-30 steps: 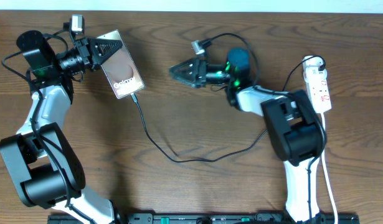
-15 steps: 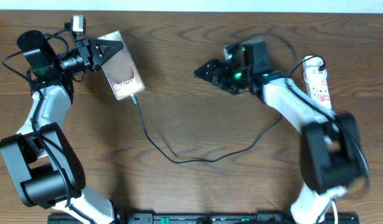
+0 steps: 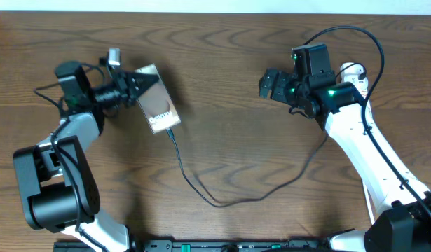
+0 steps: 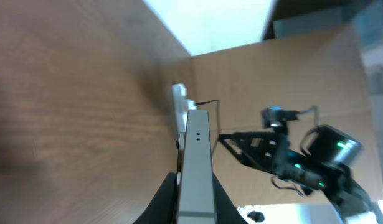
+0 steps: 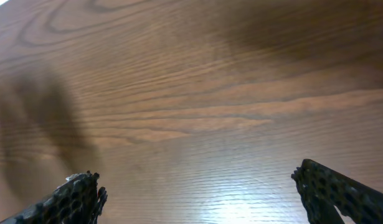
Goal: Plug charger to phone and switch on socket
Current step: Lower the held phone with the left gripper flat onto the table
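Left hand [image 3: 134, 87] is clamped shut on the far-left end of the phone [image 3: 158, 109], whose lettered face shows from above. The black charger cable [image 3: 222, 203] meets the phone's near end and loops rightward across the wooden surface [image 3: 222, 56]. Right hand [image 3: 268, 85] hovers wide open and empty, right of centre. The white socket [image 3: 352, 70] peeks out behind the right arm [image 3: 362, 140], far right.
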Robot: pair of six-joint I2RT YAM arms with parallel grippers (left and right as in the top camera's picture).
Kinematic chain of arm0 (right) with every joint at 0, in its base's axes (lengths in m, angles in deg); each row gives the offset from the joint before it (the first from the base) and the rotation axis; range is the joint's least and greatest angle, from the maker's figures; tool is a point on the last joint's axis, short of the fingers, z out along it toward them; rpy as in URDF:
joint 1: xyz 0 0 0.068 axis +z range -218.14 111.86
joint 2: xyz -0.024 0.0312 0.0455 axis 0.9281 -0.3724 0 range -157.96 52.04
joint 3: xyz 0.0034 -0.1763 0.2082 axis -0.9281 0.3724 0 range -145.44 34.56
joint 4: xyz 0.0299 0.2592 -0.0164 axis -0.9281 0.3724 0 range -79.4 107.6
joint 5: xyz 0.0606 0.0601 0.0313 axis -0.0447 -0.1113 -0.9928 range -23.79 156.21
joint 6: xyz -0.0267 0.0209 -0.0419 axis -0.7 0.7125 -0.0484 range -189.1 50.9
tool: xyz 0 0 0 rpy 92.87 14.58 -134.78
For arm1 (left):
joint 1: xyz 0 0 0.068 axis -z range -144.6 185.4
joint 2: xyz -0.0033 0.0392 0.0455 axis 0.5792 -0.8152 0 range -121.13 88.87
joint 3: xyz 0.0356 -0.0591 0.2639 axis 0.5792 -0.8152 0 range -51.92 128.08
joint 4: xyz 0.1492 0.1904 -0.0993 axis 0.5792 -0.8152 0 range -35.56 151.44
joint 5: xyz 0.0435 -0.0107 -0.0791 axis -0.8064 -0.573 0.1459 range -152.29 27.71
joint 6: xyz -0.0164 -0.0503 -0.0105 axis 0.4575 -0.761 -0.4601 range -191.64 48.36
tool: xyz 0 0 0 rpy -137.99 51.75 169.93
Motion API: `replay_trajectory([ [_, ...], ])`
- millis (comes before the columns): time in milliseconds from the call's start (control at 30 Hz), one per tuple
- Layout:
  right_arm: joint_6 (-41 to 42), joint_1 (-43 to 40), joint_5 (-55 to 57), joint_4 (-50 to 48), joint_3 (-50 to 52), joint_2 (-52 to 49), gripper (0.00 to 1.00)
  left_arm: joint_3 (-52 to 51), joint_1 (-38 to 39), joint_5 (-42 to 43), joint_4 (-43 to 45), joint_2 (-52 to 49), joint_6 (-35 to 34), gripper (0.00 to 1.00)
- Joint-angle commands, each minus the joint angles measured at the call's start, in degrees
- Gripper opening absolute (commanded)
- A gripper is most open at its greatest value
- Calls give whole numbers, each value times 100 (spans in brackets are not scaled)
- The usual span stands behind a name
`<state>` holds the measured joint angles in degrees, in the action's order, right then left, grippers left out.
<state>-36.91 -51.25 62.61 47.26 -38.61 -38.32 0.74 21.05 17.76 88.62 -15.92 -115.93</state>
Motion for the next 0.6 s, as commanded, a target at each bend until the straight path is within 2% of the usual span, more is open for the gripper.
replay_trajectory([
  [0,-94,46,308,55,-22,70,99,-190,111,-549,-420,26,586,7],
  [267,-94,46,308,236,-22,70,99,-221,356,-2120,-2428,20,1641,7],
  [567,-94,46,304,264,-22,68,99,-221,678,-3405,-3370,20,1882,7],
])
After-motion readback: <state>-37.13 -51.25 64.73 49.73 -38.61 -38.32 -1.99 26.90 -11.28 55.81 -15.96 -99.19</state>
